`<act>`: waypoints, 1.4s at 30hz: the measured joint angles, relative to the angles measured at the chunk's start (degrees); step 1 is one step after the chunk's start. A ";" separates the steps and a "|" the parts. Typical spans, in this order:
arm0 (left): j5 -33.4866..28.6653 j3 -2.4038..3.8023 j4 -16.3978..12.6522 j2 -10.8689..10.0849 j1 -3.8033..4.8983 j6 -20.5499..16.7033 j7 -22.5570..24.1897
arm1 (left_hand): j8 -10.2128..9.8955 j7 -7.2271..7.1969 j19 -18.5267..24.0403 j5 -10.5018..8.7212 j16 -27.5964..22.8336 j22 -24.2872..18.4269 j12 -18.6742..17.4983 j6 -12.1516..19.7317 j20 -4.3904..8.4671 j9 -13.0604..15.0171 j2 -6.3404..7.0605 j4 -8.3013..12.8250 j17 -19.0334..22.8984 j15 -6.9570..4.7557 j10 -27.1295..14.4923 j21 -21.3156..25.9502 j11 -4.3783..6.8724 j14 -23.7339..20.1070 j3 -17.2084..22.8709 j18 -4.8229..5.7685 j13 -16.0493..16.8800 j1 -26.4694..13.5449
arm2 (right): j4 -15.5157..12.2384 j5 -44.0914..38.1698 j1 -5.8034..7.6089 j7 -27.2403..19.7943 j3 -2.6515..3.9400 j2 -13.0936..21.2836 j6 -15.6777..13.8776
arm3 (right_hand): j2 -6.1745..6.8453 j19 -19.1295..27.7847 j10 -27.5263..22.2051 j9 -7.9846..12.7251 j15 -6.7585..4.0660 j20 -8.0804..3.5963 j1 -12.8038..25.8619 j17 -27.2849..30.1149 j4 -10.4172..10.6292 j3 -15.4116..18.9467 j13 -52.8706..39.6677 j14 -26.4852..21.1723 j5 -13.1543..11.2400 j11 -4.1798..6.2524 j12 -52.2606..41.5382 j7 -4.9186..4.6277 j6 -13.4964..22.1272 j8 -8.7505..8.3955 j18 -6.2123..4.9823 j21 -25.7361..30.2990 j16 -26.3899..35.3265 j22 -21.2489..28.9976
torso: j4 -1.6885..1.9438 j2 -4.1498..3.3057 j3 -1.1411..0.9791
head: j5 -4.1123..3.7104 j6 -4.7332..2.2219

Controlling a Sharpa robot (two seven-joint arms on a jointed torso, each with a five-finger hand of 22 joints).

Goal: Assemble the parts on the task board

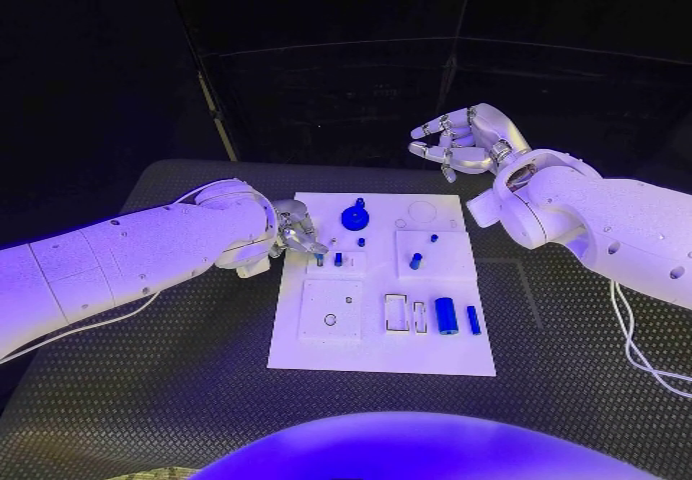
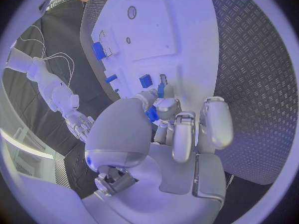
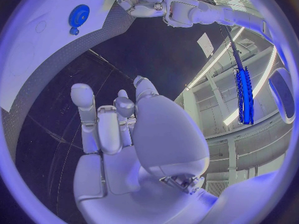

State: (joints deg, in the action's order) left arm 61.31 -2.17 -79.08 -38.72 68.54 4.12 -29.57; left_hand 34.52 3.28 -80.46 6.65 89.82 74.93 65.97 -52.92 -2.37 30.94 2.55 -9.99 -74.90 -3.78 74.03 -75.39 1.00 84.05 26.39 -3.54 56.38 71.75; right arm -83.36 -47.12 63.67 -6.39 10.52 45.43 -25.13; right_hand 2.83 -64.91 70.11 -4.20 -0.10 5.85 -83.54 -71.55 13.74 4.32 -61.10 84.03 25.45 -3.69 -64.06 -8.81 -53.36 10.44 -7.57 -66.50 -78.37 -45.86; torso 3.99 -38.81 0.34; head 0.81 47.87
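Observation:
The white task board [image 1: 382,345] lies mid-table. My left hand [image 1: 299,235] is low over its left edge, and thumb and a finger pinch a small blue part [image 2: 151,114]. Just past the fingertips a small blue block [image 1: 338,259] stands in the board. A blue gear [image 1: 355,214] sits near the far edge, with two short blue pegs [image 1: 415,261] to its right. A blue cylinder [image 1: 446,315] and a thin blue bar [image 1: 472,319] lie at the near right. My right hand [image 1: 464,138] hangs raised beyond the board's far right corner, fingers loosely apart and holding nothing.
A square white plate with a small hole [image 1: 332,310] and two narrow rectangular slots [image 1: 395,312] sit in the board's near half. A round recess [image 1: 421,212] lies beside the gear. Black ribbed matting [image 1: 173,380] surrounds the board, and white cables [image 1: 635,340] trail at the right.

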 measured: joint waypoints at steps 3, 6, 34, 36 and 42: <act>0.64 -0.03 -0.12 0.00 -0.01 0.39 -0.05 | 0.00 0.00 0.00 -0.01 0.00 0.00 0.00 0.01 0.00 0.06 0.00 0.12 0.00 0.00 0.00 0.00 0.00 0.00 0.12 0.00 0.00 0.00 | 0.00 0.00 0.00 0.01 0.00 0.04 0.03 | 0.00 0.00 0.00 0.00 0.00 0.00 0.00 0.00 0.00 0.00 0.00 0.00 0.00 0.00 0.00 0.00 0.00 0.00 0.00 0.00 0.00 0.00 | 0.01 0.00 -0.01 | 0.00 0.04; 1.18 -0.05 -0.23 -0.01 -0.02 0.85 -0.10 | 0.00 0.09 0.00 -0.01 0.00 0.00 0.00 0.09 0.00 0.12 0.00 0.13 0.00 0.00 0.08 0.00 -0.08 0.00 0.13 0.00 0.00 0.00 | -0.01 0.00 0.00 0.01 -0.01 0.05 0.05 | 0.00 0.00 0.00 0.00 0.00 0.00 0.00 0.00 0.00 0.00 0.00 0.00 0.00 0.00 0.00 0.00 0.00 0.00 0.00 0.00 0.00 0.00 | 0.01 0.00 -0.01 | 0.01 0.09; 3.12 -0.28 -0.42 0.23 0.07 3.57 -0.17 | 0.33 0.21 0.00 -0.23 0.00 -0.01 0.00 0.21 0.00 0.39 0.27 0.69 0.00 0.00 0.10 0.00 -0.10 0.00 1.01 0.00 -0.10 -0.48 | -0.01 0.00 -0.01 0.02 -0.01 0.04 0.22 | -0.22 0.00 0.00 0.00 0.00 0.00 -0.22 0.00 0.00 0.00 0.00 0.00 0.00 0.00 0.00 0.00 0.00 -0.01 0.00 0.00 0.00 0.04 | 0.01 0.03 -0.01 | 0.12 0.21; 3.24 -0.29 -0.47 0.19 0.06 3.75 -0.17 | 0.33 0.21 0.00 -0.23 0.00 -0.01 0.00 0.21 0.00 0.34 0.27 0.75 0.00 0.00 0.12 0.00 -0.08 0.00 1.07 0.00 -0.09 -0.48 | 0.00 0.00 -0.01 0.02 -0.01 0.04 0.23 | -0.22 0.00 0.00 0.00 0.00 0.00 -0.22 0.00 0.00 0.00 0.00 0.00 0.00 0.00 0.00 0.00 0.00 -0.01 0.00 0.00 0.00 0.04 | 0.01 0.04 0.01 | 0.13 0.23; 3.56 -0.29 -0.59 0.14 0.06 3.98 -0.17 | 0.32 0.31 0.00 0.02 0.00 -0.01 0.00 0.30 0.00 0.26 0.20 0.76 0.00 0.00 0.25 0.00 0.05 0.00 1.09 0.00 -0.09 -0.55 | 0.01 0.00 -0.02 0.02 -0.02 0.05 0.27 | -0.22 0.00 0.00 0.00 0.00 0.00 -0.22 0.00 0.00 0.00 0.00 0.00 0.00 0.00 0.00 0.00 0.00 -0.01 0.00 0.00 0.00 0.04 | 0.05 0.04 0.02 | 0.20 0.25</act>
State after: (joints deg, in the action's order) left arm 64.87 -2.46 -79.68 -38.59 68.60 8.10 -29.74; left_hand 34.84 3.59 -80.46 6.67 89.82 74.92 65.96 -52.62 -2.38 31.20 2.75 -9.23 -74.91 -3.78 74.28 -75.39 1.05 84.05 27.48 -3.54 56.29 71.20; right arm -83.35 -47.12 63.65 -6.37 10.50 45.48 -24.86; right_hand 2.61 -64.91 70.11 -4.20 -0.10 5.85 -83.76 -71.55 13.75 4.32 -61.10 84.03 25.45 -3.69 -64.06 -8.81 -53.36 10.44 -7.57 -66.50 -78.37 -45.82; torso 4.05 -38.77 0.36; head 1.01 48.11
